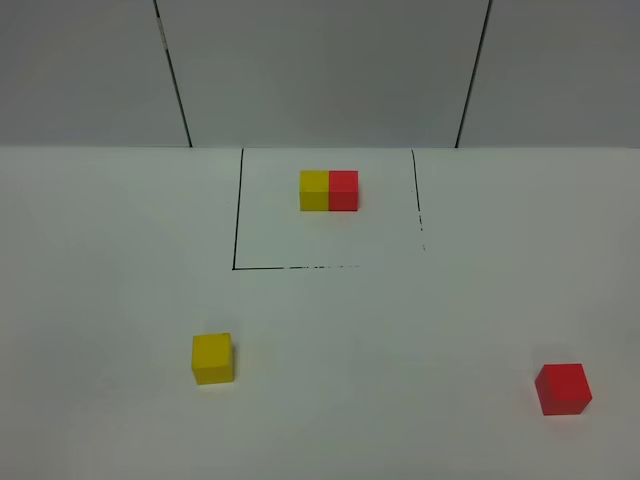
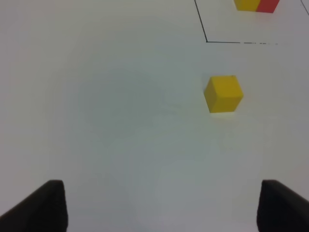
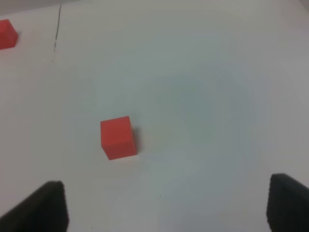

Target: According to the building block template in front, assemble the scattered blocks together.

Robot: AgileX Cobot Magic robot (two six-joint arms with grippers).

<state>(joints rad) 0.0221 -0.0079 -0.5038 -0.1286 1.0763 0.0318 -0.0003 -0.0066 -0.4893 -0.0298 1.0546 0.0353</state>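
The building block template [image 1: 328, 190], a yellow cube joined to a red one, stands at the back of the table inside a thin black outline [image 1: 236, 220]. A loose yellow cube [image 1: 212, 358] sits front left and a loose red cube [image 1: 563, 389] front right. Neither arm shows in the high view. In the left wrist view my left gripper [image 2: 161, 208] is open and empty, with the yellow cube [image 2: 223, 94] well ahead of its fingertips [image 2: 41, 208]. My right gripper [image 3: 164, 208] is also open and empty, the red cube [image 3: 117, 137] ahead of it, nearer one finger [image 3: 41, 208].
The white table [image 1: 400, 330] carries only the blocks and the drawn outline. A grey panelled wall [image 1: 320, 70] rises behind its far edge. The template's edge [image 2: 256, 5] shows at the border of the left wrist view.
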